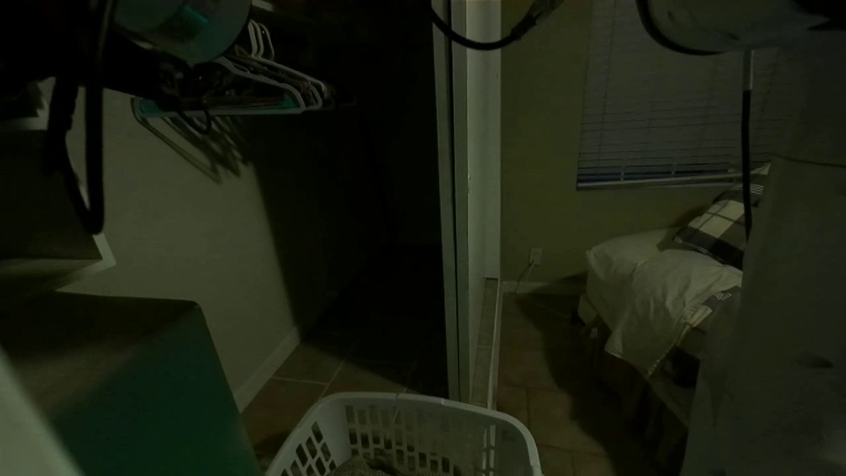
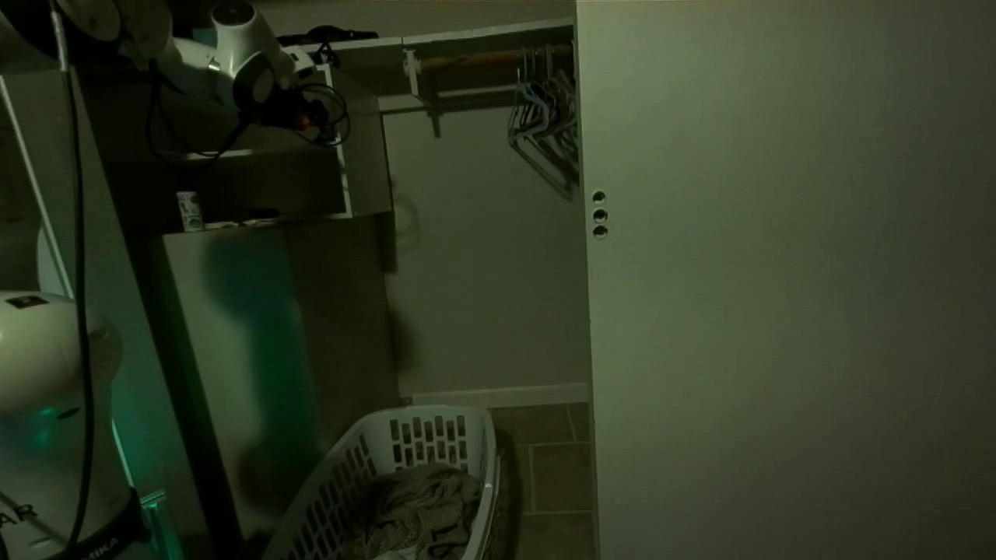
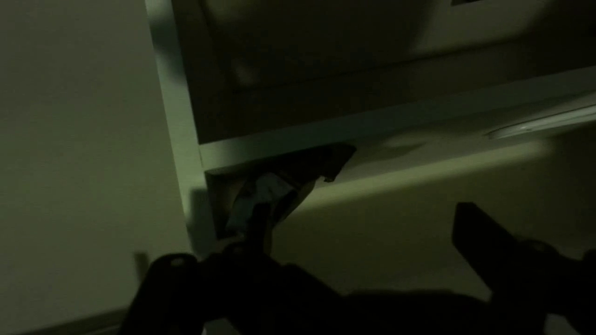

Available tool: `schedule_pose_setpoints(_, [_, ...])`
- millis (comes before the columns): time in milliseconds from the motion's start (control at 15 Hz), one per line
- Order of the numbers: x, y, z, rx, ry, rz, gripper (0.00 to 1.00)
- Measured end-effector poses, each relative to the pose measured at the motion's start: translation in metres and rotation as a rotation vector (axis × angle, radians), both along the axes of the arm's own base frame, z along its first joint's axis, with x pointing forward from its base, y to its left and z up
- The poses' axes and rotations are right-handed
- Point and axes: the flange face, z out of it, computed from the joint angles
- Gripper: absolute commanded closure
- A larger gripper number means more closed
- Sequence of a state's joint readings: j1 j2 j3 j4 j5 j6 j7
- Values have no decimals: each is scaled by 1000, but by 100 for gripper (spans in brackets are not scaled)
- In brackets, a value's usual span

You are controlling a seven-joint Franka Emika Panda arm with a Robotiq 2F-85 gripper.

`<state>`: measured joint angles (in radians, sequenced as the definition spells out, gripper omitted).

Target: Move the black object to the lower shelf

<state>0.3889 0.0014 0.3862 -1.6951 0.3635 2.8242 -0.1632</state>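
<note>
Much of an exterior view is filled by a tall, flat, pale door panel (image 2: 786, 280). Across the closet opening from it, a pale board shelving unit (image 2: 369, 155) is dimly lit, with a topmost shelf (image 2: 486, 36) and a lower shelf (image 2: 327, 217); a white, jointed robot arm (image 2: 233, 50) is extended before it. A bed (image 1: 651, 291) spread with white bedding is shown in an exterior view, below a window covered by pale, slatted blinds (image 1: 661, 106). In both exterior views, a white, slotted plastic laundry basket (image 2: 380, 428) is seen, with rumpled, greyish knitted cloth (image 2: 420, 505) piled inside, and light-coloured hangers (image 2: 537, 117) are hung in a cluster.

In the wrist view, the black, two-fingered gripper (image 3: 365, 218) is shown with its jaws spread wide. A dark, irregular object (image 3: 319, 160) is seen close to where a pale upright edge (image 3: 172, 107) and a pale crosswise edge (image 3: 279, 141) meet; whether it is touched by the gripper cannot be told. In an exterior view, a black, elongated thing (image 2: 334, 34) is seen on the topmost shelf, and a flat, dark shape (image 2: 261, 212) on the lower shelf, near a small, white, printed cylinder (image 2: 189, 211) stood upright; which of these dark things is meant by the task cannot be told.
</note>
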Motion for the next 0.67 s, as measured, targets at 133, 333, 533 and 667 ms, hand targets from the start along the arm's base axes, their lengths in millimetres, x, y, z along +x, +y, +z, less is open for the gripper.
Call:
schedule_pose_setpoints(133, [3, 0, -2, -1, 13, -20, 0])
schedule_pose_setpoints(333, [11, 0, -8, 8, 40, -44, 0])
schedule_pose_setpoints(533, [22, 3, -14, 23, 65, -53, 0])
schedule_pose_setpoints(667, [26, 7, -15, 33, 77, -57, 0])
